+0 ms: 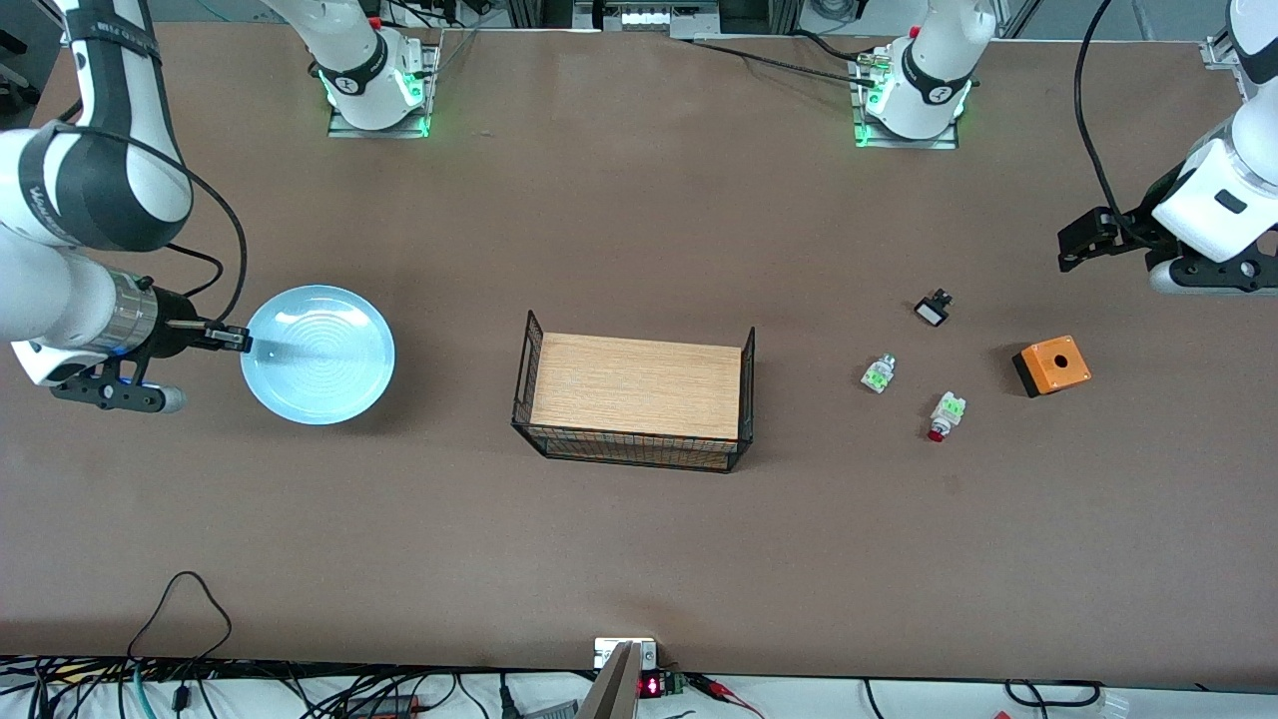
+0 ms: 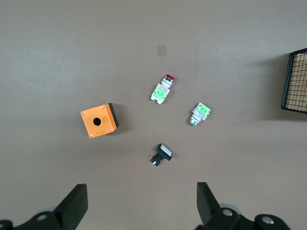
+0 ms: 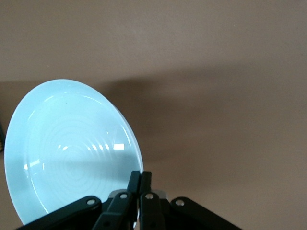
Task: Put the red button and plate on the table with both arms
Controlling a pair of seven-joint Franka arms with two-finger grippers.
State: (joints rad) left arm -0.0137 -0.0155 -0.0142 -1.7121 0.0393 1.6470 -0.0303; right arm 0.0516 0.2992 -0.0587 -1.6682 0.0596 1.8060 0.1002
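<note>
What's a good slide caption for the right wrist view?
Right gripper pinching the pale blue plate by its rim above the brown table.

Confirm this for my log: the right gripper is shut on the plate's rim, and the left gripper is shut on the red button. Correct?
Not quite. The right gripper is shut on the plate, but the left gripper is open and holds nothing. In the left wrist view the red button lies on the table.

Pretty even overhead light, nothing dim. Soft shadows sit under the plate [image 3: 72,153] on the counter [image 1: 639,559], a few glare streaks on its glaze. Small parts look slightly soft in front view.
</note>
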